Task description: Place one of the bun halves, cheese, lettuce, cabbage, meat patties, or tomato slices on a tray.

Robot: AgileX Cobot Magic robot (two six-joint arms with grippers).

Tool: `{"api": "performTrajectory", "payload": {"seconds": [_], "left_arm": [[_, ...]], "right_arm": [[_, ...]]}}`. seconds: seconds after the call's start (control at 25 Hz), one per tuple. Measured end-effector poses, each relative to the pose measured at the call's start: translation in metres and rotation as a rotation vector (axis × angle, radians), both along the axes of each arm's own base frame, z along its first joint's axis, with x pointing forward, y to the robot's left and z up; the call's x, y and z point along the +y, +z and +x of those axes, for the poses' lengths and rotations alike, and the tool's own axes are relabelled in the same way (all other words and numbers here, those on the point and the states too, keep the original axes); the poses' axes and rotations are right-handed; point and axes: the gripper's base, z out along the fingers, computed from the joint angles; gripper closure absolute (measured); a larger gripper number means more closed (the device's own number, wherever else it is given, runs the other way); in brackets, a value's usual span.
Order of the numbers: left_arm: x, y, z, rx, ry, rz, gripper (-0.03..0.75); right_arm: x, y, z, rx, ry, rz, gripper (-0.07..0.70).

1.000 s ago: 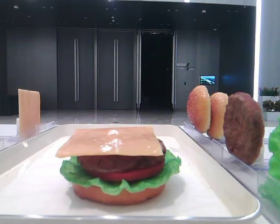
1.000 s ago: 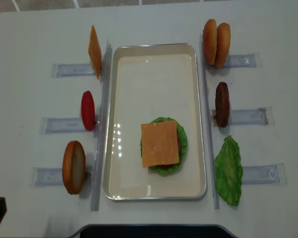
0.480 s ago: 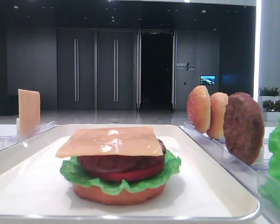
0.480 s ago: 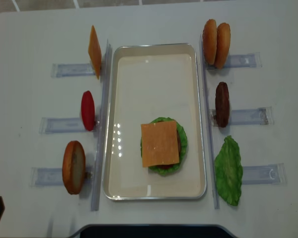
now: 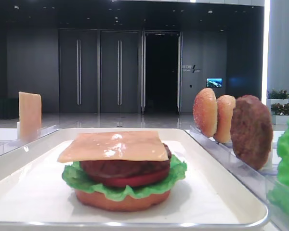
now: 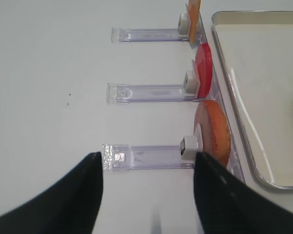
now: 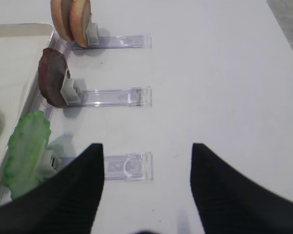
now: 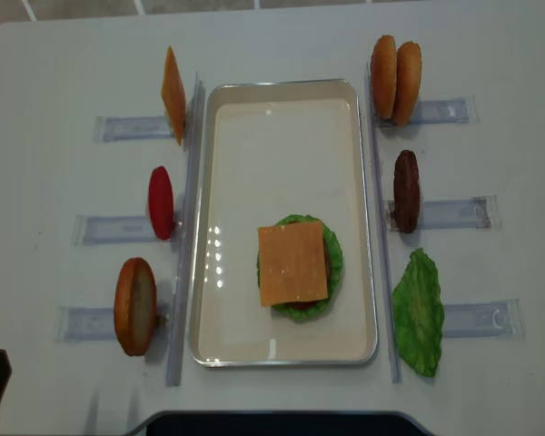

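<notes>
1. Realsense view: a thin square pale orange cheese slice (image 8: 293, 263) lies flat on top of a stack in the near half of the large white rectangular tray (image 8: 282, 118).
2. Under the cheese, the low front view shows a dark brown meat patty (image 5: 125, 168), a red tomato slice (image 5: 130, 180), a ruffled green lettuce leaf (image 5: 173, 175) and a flat tan bun half (image 5: 123, 199) touching the tray floor.
3. Left of the tray, clear plastic racks (image 8: 104, 230) hold a second cheese slice (image 8: 173, 94), a red tomato disc (image 8: 161, 202) and a round tan bun half (image 8: 135, 305), all standing on edge.
4. Right of the tray, two domed bun halves (image 8: 395, 79) stand touching each other, then an upright brown patty (image 8: 406, 191), then a green lettuce leaf (image 8: 419, 312) standing beside the tray rim.
5. The left gripper (image 6: 149, 187) hovers over the white table (image 6: 49, 87) near the bun's rack, jaws spread wide, holding nothing.
6. The right gripper (image 7: 146, 180) hangs in front of the lettuce's rack, jaws also wide apart and empty.
</notes>
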Motion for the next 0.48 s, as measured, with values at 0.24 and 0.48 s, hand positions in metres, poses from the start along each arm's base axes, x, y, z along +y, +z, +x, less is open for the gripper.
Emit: {"api": "performTrajectory", "payload": {"seconds": [0.24,0.48], "left_arm": [[0.0,0.0003,0.0007,-0.009,0.0,0.001,0.262],[0.0,0.0003,0.0007,-0.009,0.0,0.001,0.262]], "right_arm": [[0.0,0.0,0.0,0.0,0.0,0.0,0.223],[0.0,0.0,0.0,0.0,0.0,0.0,0.223]]}}
